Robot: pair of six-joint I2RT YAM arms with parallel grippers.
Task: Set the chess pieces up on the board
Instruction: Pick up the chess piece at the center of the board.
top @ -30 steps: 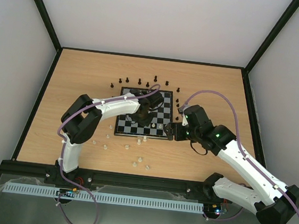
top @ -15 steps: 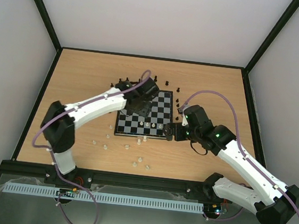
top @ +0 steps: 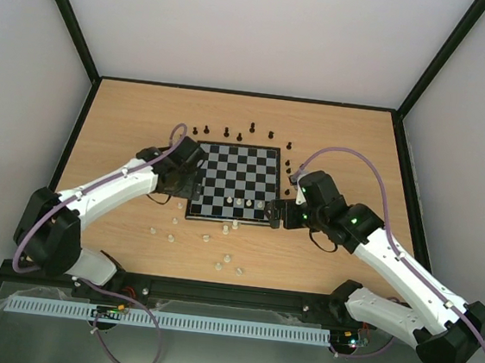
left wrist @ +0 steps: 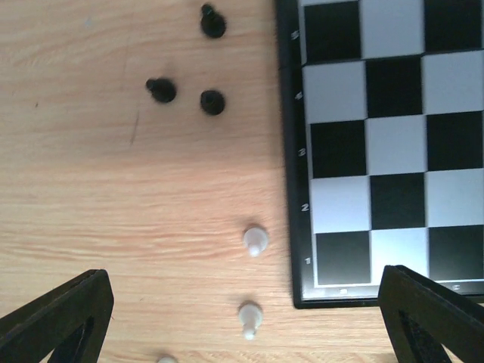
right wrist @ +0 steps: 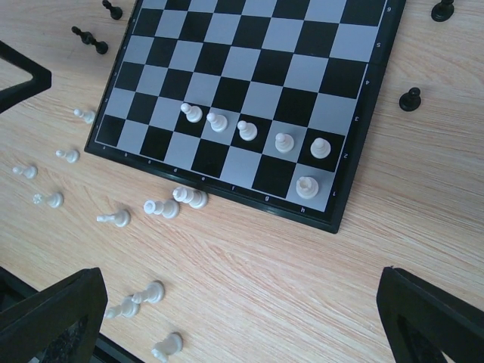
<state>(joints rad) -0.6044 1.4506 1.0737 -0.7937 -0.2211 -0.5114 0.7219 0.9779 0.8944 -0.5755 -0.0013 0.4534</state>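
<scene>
I had the left gripper (left wrist: pixel 242 302) with its jaws spread as wide as they go and nothing between them, the dark fingertips (left wrist: pixel 60 318) out at the bottom corners of its wrist view. It hung over bare wood just left of the board (left wrist: pixel 378 151), close to the near-left corner of the frame. Two white pawns (left wrist: pixel 255 240) stood on the wood there, just beside the frame but apart from it. Three black chessmen (left wrist: pixel 212 101) stood farther along that same left edge.

The right gripper (right wrist: pixel 242 302) was also wide apart and empty. It hovered over the wood off the board's near-right corner, its camera looking across the squares.

The board lay in the middle of the table (top: pixel 128 117), between my two arms. On it, a row of five white pawns (right wrist: pixel 246 130) stood one rank in from the near edge, filling the right-hand part of that rank. One more white piece (right wrist: pixel 306 185) stood on the near-right corner square; I could not tell its kind.

Loose white pieces (top: pixel 228 256) were scattered over the wood on the near side of the board, all standing upright, two almost against the near frame. The black set (top: pixel 227 131) stood off the board, strung along its far edge and down its right side.
</scene>
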